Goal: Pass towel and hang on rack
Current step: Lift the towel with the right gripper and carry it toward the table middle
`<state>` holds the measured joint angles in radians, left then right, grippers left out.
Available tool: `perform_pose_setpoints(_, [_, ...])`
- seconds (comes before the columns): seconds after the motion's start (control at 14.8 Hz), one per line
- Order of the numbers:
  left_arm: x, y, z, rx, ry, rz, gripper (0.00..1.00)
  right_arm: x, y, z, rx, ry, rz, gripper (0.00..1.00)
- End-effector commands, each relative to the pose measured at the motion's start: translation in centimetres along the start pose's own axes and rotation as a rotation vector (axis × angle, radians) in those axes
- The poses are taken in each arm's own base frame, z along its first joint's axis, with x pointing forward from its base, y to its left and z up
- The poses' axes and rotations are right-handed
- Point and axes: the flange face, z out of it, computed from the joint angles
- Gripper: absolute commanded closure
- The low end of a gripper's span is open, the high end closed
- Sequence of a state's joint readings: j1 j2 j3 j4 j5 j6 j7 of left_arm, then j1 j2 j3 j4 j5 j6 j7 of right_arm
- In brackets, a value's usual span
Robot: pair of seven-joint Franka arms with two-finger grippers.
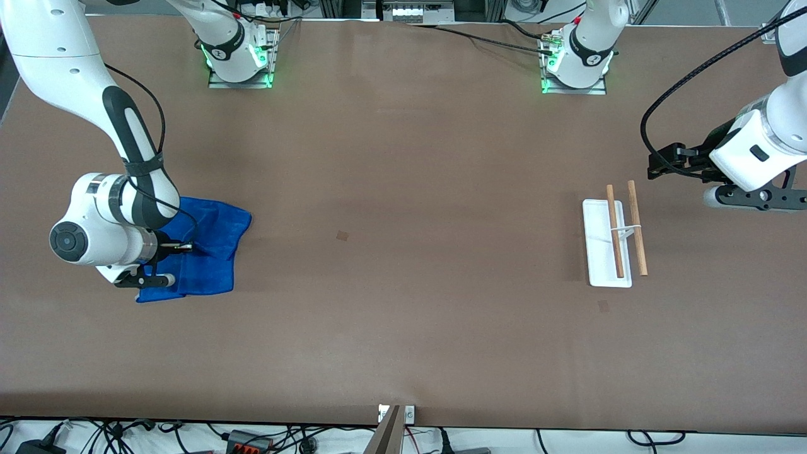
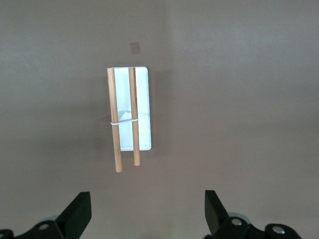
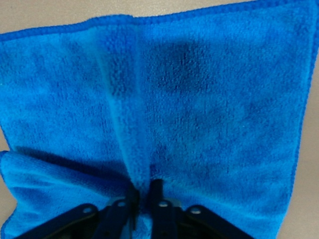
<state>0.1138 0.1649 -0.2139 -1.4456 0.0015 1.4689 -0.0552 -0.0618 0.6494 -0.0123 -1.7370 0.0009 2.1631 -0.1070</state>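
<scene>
A blue towel (image 1: 211, 249) lies on the brown table at the right arm's end. My right gripper (image 1: 184, 246) is down on it and shut on a pinched ridge of the towel (image 3: 144, 124); its fingertips (image 3: 157, 191) press the fold between them. The rack (image 1: 608, 243), a flat white base with a thin upright and two parallel wooden rods (image 1: 637, 228), stands toward the left arm's end; it also shows in the left wrist view (image 2: 130, 112). My left gripper (image 2: 147, 211) is open and empty, held in the air beside the rack, toward the table's end.
Two small dark marks (image 1: 342, 235) sit on the table top, one mid-table and one just nearer the front camera than the rack. Cables and the arm bases run along the table's edges.
</scene>
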Motion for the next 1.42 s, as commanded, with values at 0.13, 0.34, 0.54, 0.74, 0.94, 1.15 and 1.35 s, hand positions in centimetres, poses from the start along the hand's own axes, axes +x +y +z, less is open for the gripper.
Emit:
perform_pose_setpoints(0.13, [-0.2, 0.0, -0.3, 0.014, -0.003, 0.004, 0.00, 0.7, -0.4, -1.3, 0.011, 0.013, -0.058, 1.00])
perform_pose_setpoints(0.34, [-0.2, 0.0, -0.3, 0.014, -0.003, 0.006, 0.00, 2.2, -3.4, -8.7, 0.033, 0.027, -0.122, 1.00])
perform_pose_setpoints(0.54, [-0.2, -0.1, -0.3, 0.013, -0.003, 0.004, 0.00, 3.2, -9.1, -16.8, 0.084, 0.057, -0.195, 1.00])
perform_pose_setpoints(0.74, [-0.2, 0.0, -0.3, 0.010, -0.004, 0.005, 0.00, 2.8, -16.2, -20.0, 0.215, 0.113, -0.272, 1.00])
perform_pose_setpoints(0.94, [-0.2, 0.1, -0.3, 0.008, -0.007, 0.009, 0.00, 1.1, -25.9, -21.3, 0.385, 0.099, -0.234, 1.00])
perform_pose_setpoints(1.15, [-0.2, 0.4, -0.3, 0.011, -0.007, 0.012, 0.00, -0.8, -35.5, -23.0, 0.522, 0.176, -0.184, 1.00])
perform_pose_setpoints(1.35, [0.3, 1.0, 0.8, 0.008, -0.027, 0.029, 0.00, -3.6, -43.7, -24.2, 0.665, 0.223, -0.127, 1.00])
